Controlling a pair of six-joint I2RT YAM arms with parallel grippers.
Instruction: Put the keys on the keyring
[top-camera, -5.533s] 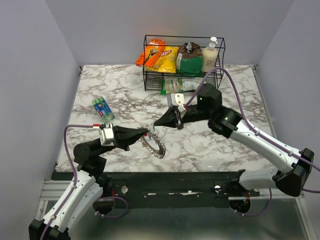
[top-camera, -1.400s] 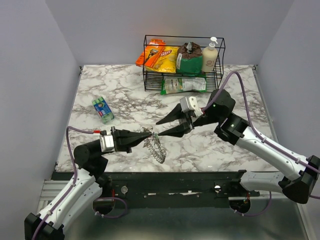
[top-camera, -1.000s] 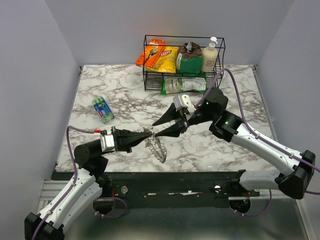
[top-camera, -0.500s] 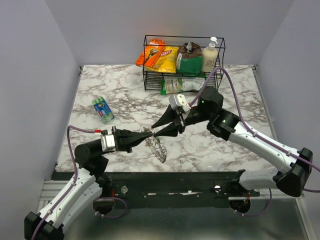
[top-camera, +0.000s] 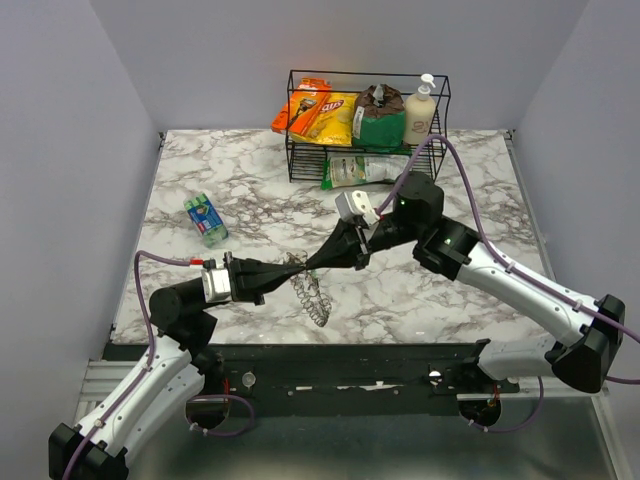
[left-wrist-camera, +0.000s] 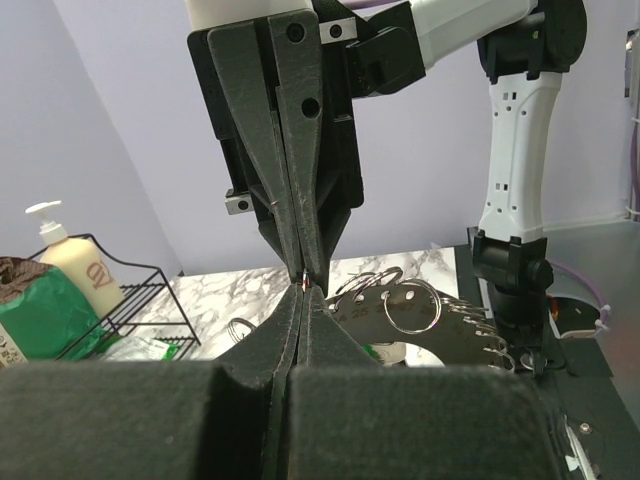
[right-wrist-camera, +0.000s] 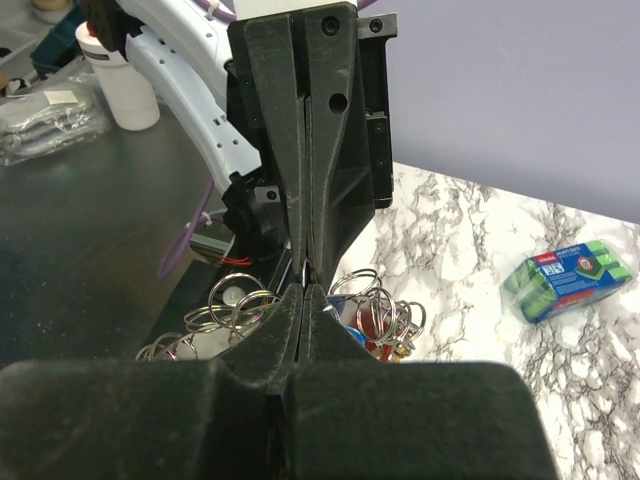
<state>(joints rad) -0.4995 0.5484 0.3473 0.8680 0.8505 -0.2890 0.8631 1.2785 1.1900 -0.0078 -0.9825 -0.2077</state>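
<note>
My left gripper (top-camera: 297, 262) pinches the floppy silvery coil keyring (top-camera: 313, 298) high over the marble table, the right gripper (top-camera: 309, 266) is shut tip-to-tip on something I cannot make out, and the small coloured-head keys (right-wrist-camera: 372, 325) look bunched there, threading unconfirmed.

The bench (top-camera: 200, 170) has a smooth, marble-look top with a faint sheen. The keyring (top-camera: 313, 298) is bright polished metal. The left end effector (top-camera: 297, 262) and right end effector (top-camera: 312, 265) are matt black plastic, slightly grainy. The rack (top-camera: 350, 72) is thin black wire.
</note>
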